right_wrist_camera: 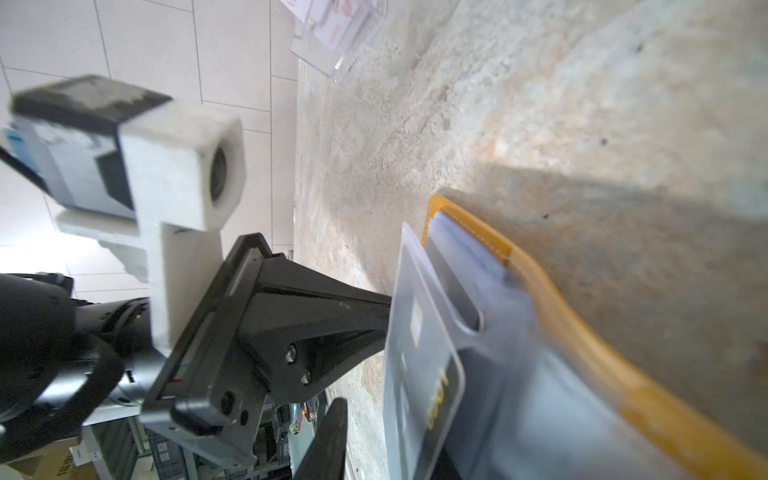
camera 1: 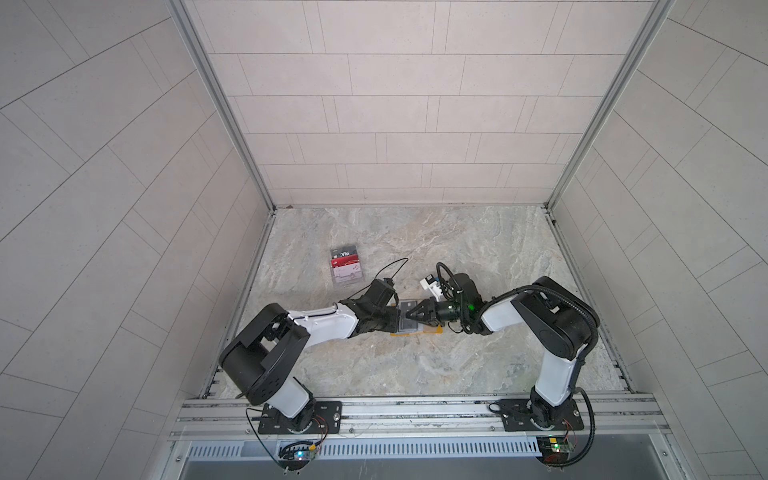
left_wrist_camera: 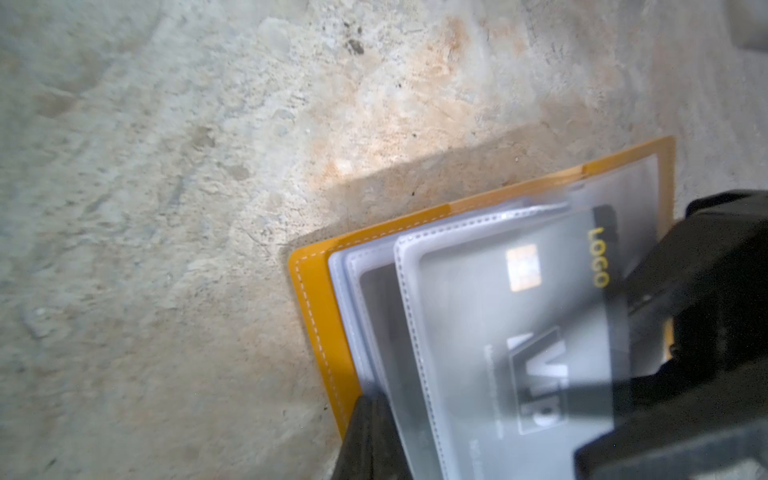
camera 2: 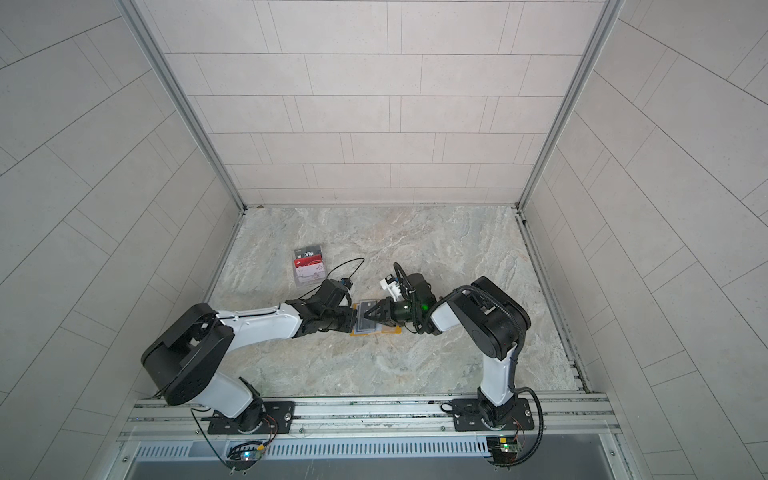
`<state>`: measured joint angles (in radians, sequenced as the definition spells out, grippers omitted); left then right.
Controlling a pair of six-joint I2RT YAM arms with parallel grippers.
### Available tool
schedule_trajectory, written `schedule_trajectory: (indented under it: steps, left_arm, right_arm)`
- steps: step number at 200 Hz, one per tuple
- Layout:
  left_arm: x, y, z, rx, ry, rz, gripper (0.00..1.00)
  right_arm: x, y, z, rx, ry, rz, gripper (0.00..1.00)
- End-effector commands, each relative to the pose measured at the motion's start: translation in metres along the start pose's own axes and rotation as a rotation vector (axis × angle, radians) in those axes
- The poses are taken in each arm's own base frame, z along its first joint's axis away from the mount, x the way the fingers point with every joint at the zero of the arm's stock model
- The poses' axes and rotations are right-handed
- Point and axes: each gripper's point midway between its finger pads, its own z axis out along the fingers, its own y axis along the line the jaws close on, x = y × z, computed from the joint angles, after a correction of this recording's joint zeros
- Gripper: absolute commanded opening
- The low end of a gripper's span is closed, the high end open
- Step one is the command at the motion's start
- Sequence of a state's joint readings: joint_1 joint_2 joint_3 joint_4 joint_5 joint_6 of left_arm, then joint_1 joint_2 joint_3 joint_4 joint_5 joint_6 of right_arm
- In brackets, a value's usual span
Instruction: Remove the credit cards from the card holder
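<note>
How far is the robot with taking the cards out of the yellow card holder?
Done: the card holder lies open on the table. In hand: the left gripper is shut on its edge; the right gripper is at the front sleeve. Left: a dark card lettered LOGO sits inside that sleeve, and another dark card in the sleeve behind.

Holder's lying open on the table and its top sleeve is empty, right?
Not empty. The left wrist view shows a dark grey card lettered VIP in the top sleeve. The card holder does lie open on the table.
</note>
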<state>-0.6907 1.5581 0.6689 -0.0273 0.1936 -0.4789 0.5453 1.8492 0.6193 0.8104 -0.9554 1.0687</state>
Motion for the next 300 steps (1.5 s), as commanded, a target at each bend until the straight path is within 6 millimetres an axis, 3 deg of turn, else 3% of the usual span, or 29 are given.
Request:
schedule_trajectory:
  steps: [1,62,124,226,270,300]
  left_arm:
    - [0.020,0.014,0.001,-0.057,0.064,0.002,0.04]
    - [0.020,0.014,0.000,-0.062,0.061,0.004,0.04]
    - [0.019,0.014,-0.001,-0.062,0.058,0.002,0.04]
    - [0.019,0.014,-0.003,-0.064,0.057,0.004,0.05]
    - [0.017,0.013,-0.006,-0.060,0.045,0.007,0.08]
    - [0.014,0.010,-0.010,-0.052,0.035,0.012,0.15]
  right_arm:
    - [-0.012,0.028,-0.010,-0.109,-0.060,-0.042,0.26]
    - [-0.012,0.025,-0.018,-0.116,-0.083,-0.033,0.24]
    - [-0.003,-0.002,-0.021,0.003,-0.054,-0.015,0.18]
    - [0.003,-0.011,-0.034,0.080,-0.041,-0.036,0.10]
    - [0.009,-0.014,-0.041,0.143,-0.017,-0.065,0.03]
    - [0.016,-0.022,-0.054,0.276,0.027,-0.115,0.02]
